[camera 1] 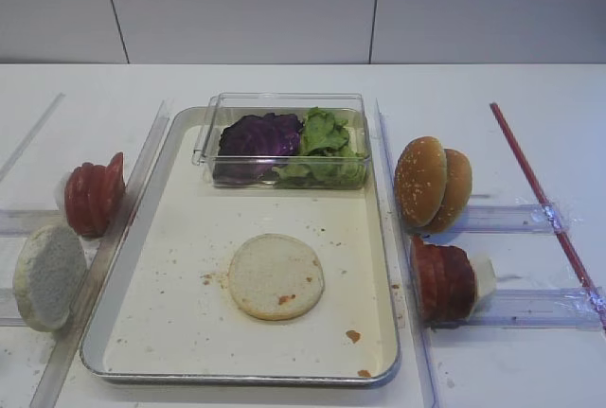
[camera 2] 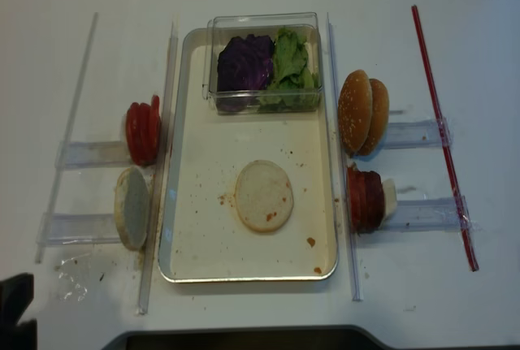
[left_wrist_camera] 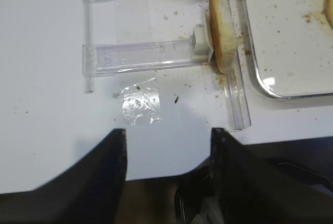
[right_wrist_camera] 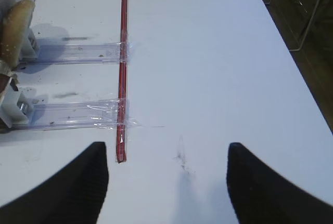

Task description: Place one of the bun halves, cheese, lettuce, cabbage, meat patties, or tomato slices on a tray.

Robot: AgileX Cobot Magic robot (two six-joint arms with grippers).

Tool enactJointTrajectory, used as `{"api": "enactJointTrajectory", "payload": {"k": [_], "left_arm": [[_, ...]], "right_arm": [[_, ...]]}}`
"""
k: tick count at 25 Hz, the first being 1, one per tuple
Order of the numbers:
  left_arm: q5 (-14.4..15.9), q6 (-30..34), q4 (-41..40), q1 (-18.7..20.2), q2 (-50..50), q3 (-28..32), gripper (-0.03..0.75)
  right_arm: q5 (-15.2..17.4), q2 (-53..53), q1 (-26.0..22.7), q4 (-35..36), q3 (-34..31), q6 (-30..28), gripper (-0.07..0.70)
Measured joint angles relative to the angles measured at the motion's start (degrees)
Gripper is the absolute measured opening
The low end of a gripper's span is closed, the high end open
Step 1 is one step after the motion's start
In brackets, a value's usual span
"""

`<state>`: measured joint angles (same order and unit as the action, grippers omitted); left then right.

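A flat pale bun half (camera 1: 276, 276) lies on the cream metal tray (camera 1: 170, 313), near its middle. Another bun half (camera 1: 47, 276) stands on edge in a clear holder left of the tray, behind it the tomato slices (camera 1: 93, 197). At the tray's far end, purple cabbage (camera 1: 258, 135) and green lettuce (camera 1: 327, 143) fill a clear box. Meat patties (camera 1: 443, 281) stand right of the tray. I cannot make out any cheese. My left gripper (left_wrist_camera: 167, 135) is open and empty over the table's front left edge. Open and empty too, my right gripper (right_wrist_camera: 166, 151) hovers over bare table at the right.
Two sesame bun tops (camera 1: 433, 184) stand in a clear holder right of the tray. A red strip (right_wrist_camera: 124, 68) is taped across the clear holder rails (right_wrist_camera: 78, 115) further right. Clear plastic rails (left_wrist_camera: 140, 57) lie on the left. Crumbs speckle the tray.
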<state>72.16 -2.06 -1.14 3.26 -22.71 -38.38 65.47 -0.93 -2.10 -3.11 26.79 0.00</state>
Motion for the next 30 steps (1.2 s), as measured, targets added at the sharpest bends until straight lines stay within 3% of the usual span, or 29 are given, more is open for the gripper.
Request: {"api": "enactJointTrajectory", "payload": {"k": [8, 12, 16, 30], "left_arm": [[-1.0, 0.1, 0.6, 0.0, 12.9, 8.6, 0.347], [-3.7, 0.1, 0.7, 0.0, 18.2, 9.9, 0.347], [-4.0, 0.2, 0.7, 0.0, 22.5, 10.6, 0.347], [-4.1, 0.3, 0.7, 0.0, 23.6, 10.6, 0.347]], "right_arm": [[0.0, 0.0, 0.0, 0.0, 0.0, 0.0, 0.508], [0.0, 0.0, 0.0, 0.0, 0.0, 0.0, 0.508], [0.0, 0.0, 0.0, 0.0, 0.0, 0.0, 0.508], [0.0, -0.1, 0.0, 0.0, 0.0, 0.0, 0.508]]}}
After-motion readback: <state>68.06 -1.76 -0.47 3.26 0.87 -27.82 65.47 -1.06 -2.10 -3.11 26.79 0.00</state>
